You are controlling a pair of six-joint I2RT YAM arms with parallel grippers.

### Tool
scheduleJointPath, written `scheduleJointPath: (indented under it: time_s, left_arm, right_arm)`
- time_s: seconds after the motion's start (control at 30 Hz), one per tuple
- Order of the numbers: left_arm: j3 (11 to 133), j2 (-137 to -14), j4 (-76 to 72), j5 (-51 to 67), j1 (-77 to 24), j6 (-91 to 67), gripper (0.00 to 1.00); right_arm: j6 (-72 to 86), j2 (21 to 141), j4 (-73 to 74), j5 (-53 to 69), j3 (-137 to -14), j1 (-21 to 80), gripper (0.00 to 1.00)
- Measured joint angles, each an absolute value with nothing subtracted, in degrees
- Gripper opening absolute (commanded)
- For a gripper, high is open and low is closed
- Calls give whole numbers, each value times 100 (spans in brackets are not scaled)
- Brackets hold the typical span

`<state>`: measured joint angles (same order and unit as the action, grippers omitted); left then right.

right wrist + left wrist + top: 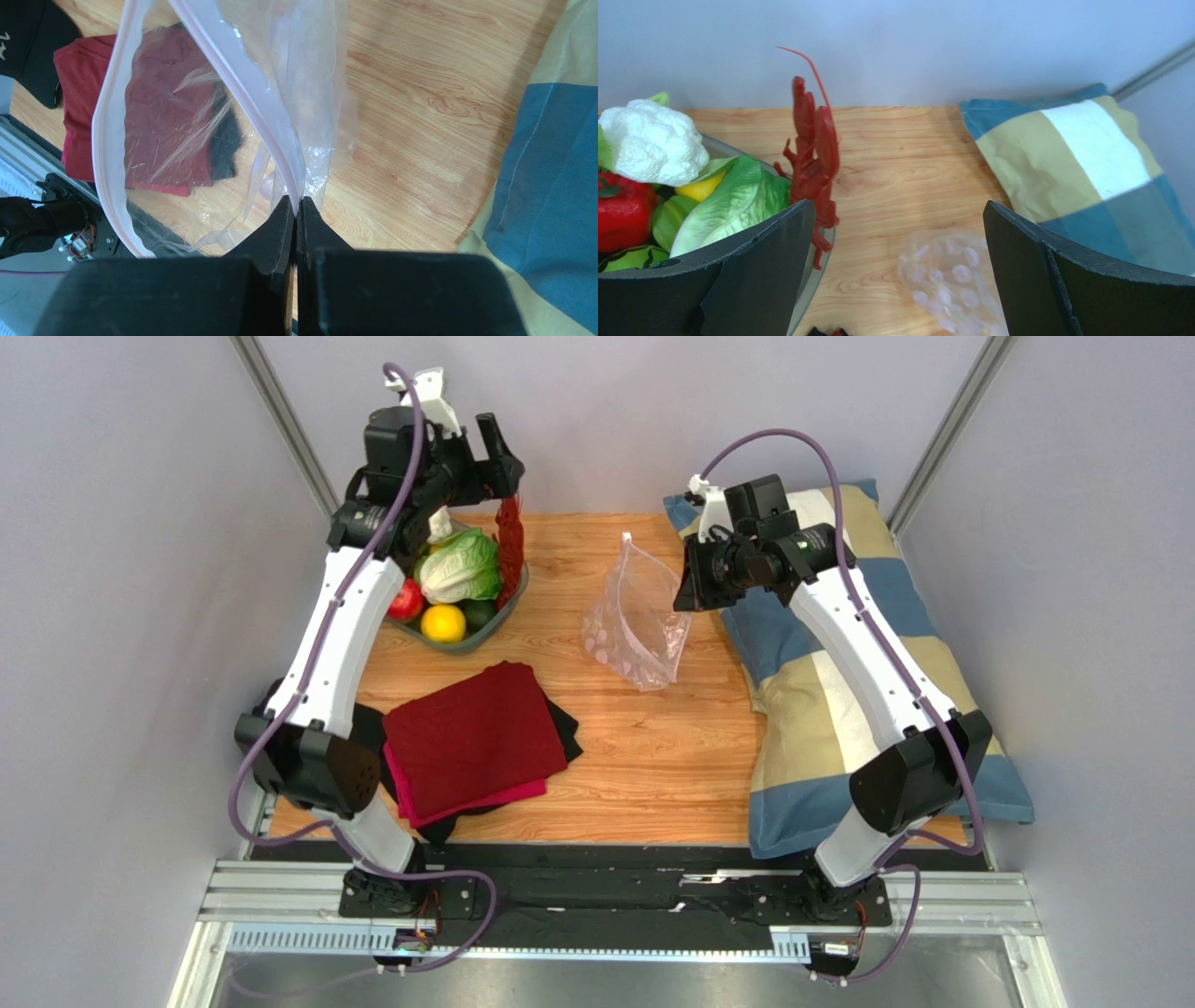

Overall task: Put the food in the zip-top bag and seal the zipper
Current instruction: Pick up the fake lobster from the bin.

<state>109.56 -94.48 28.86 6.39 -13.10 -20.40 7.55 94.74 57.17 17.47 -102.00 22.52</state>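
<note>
Judging from the wide-open left hand (898,210), with nothing between its fingers, we take the step in hand to be picking up the lobster (815,150). It stands upright just ahead of the hand's left finger, at the rim of the bowl (456,646). We should shift the hand toward that side and forward until the body sits between both fingers. Then we close on the thick middle rather than the thin feelers, and lift straight up to clear the rim and the other food.

The bag (638,616) hangs below the right hand (296,210), which is pinched shut on the middle of one side of the zipper (112,140). The mouth gapes as a loop in front of those fingers. We lower the lobster end-first into that loop, since the opening looks narrow.
</note>
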Motion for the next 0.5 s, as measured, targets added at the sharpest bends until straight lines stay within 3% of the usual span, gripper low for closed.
scheduleJointPath:
  time_s: [0.5]
  left_arm:
    - [12582, -12007, 2888, -666, -1343, -2021, 95]
  right_arm:
    - [762, 9098, 5717, 1286, -9826, 2252, 0]
